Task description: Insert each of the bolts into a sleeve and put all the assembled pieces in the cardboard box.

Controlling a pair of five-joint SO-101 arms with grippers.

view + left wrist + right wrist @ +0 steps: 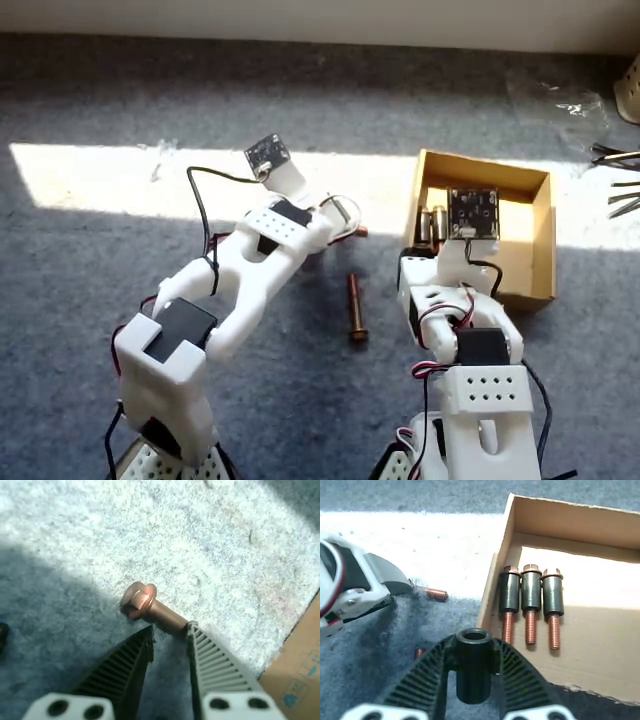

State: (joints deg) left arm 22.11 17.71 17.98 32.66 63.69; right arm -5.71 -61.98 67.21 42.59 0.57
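The copper bolt with a flanged hex head lies on the grey carpeted surface, right at the tips of the left pincer. The jaws stand narrowly apart, with nothing between them. The bolt's long axis runs slantwise across the gap rather than square to it. Its head points away from the open cardboard box, and its threaded end pokes out towards the right arm. The right pincer, beside the box wall, grips an upright black cylindrical sleeve with its bore open on top. The left arm is much the nearer to this bolt. A second loose copper bolt lies between the arms, and three sleeved bolts already lie in the box.
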